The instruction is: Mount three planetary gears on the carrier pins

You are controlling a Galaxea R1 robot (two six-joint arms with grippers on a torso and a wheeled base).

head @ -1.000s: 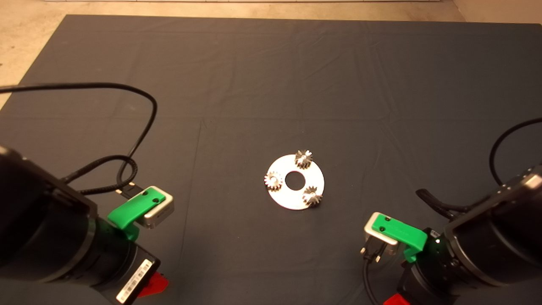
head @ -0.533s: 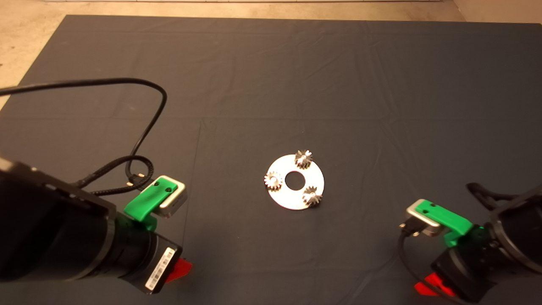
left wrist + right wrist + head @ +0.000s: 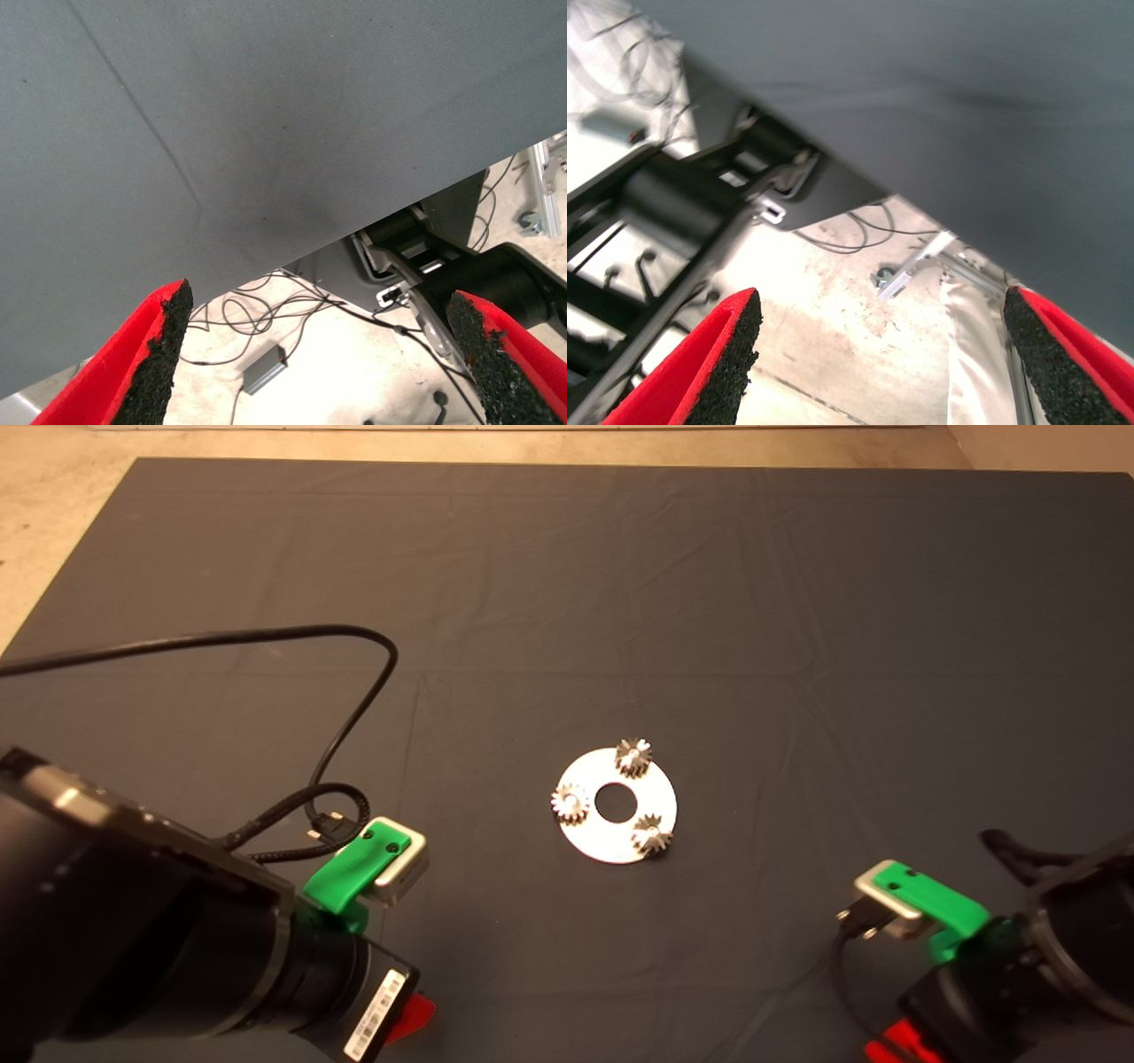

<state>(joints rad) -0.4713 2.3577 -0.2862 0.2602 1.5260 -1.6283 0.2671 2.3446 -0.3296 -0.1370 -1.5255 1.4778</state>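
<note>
A flat silver disc with a central hole lies at the middle of the dark mat. Three planetary gears stand on it near its rim: one at the back, one on the left, one at the front right. The carrier pins are almost wholly hidden inside the gears' centres. My left gripper hangs at the mat's front edge, left of the disc, and is open and empty. At the lower right corner my right gripper is also open and empty.
A black cable from the left arm loops over the mat's left half. Beige floor borders the mat at the back and left. Both wrist views show the mat's front edge, with floor, loose wires and a dark frame beyond.
The left arm has moved right along the front edge, nearer the disc. The right arm has drawn back toward the lower right corner. Disc and gears have not moved.
</note>
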